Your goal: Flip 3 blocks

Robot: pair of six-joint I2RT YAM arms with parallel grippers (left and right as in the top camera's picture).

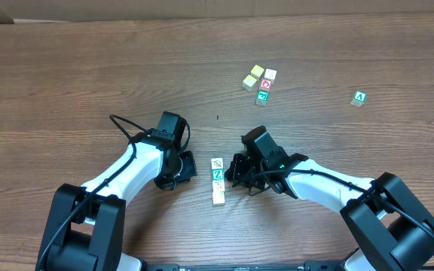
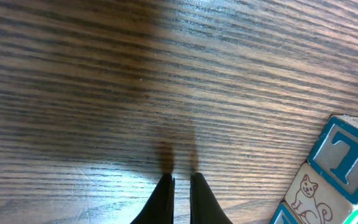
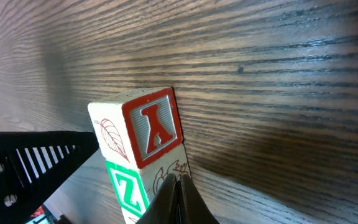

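Blocks (image 1: pixel 218 181): four wooden cubes in a row, mid-counter (image 1: pixel 89 60); prints read green Z (image 3: pixel 126 190), blue T (image 2: pixel 347 158).
Left jaws: pressed together, 9 o'clock of row.
Right jaws: pressed together, 3 o'clock.

L wrist: blocks (image 2: pixel 344 160) cut off at btm-right edge. R wrist: Z block (image 3: pixel 128 194) cut off at btm.

This looks like a robotics lab bench. A white-and-black left arm (image 1: pixel 123 172) and right arm (image 1: pixel 326 187) sit at one edge of a plain wood-grain table (image 1: pixel 66 68), and a black cable (image 1: pixel 119 123) loops along the left one. Small alphabet blocks (image 1: pixel 218 181) lie on the tabletop in loose groups.
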